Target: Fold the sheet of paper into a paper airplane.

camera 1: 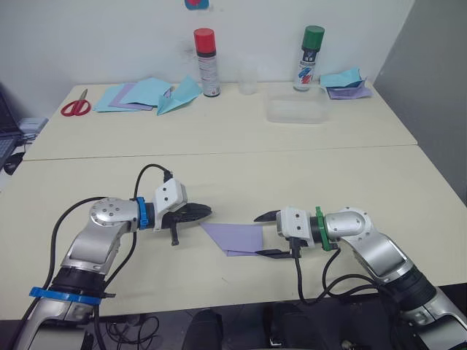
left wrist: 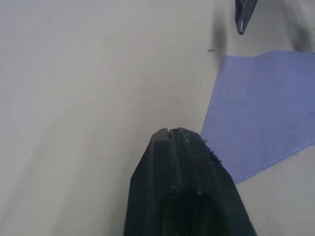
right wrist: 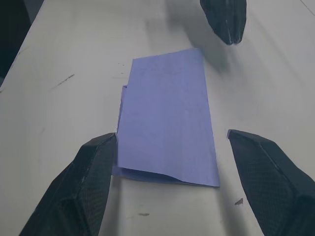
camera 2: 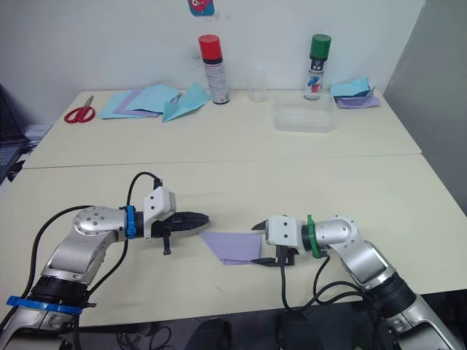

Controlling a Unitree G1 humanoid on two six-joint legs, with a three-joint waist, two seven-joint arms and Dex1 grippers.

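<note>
Folding goes best if the sheet of paper (camera 1: pixel 237 238) stays flat on the bench (camera 1: pixel 328 175) between both grippers. The right gripper (camera 1: pixel 267 235), fingers wide apart, should pinch one edge. The left gripper (camera 1: pixel 206 212), tips together, can press the corner down.

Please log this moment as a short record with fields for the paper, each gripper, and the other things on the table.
paper: lavender sheet, folded, lying flat on the near table between the two grippers
left gripper: shut, tip just beside the paper's left corner, holding nothing
right gripper: open, fingers either side of the paper's near edge, not clamped on it
far table: scissors, light-blue sheets, light-blue paper plane, red-capped can, green-capped can, clear tray
</note>
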